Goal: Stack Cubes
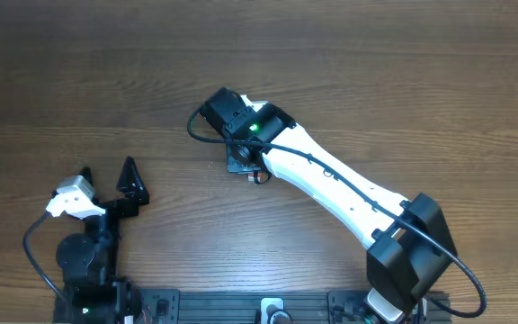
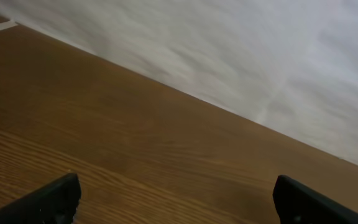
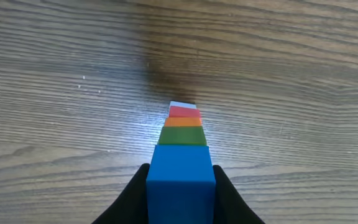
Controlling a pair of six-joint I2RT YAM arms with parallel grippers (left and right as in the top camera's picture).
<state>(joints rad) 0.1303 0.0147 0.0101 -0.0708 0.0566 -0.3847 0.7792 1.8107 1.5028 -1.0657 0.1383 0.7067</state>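
Right end effector (image 3: 180, 200) clamped on blue cube (image 3: 180, 169) atop green cube (image 3: 183, 135); left end effector (image 2: 178, 208) apart.

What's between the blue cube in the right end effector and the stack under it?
Nothing visible. The blue cube, gripped by the right end effector, sits directly above the green cube topping the stack; whether they touch is unclear.

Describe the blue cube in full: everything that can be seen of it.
The blue cube is a plain block of one colour with crisp edges and a smooth matt face; it looks like plastic or painted wood. It sits level on top of a column, with the green cube, orange cube, red cube and a pale sliver stepping away beneath it toward the wooden table. The right end effector flanks it, its black fingers against opposite sides.
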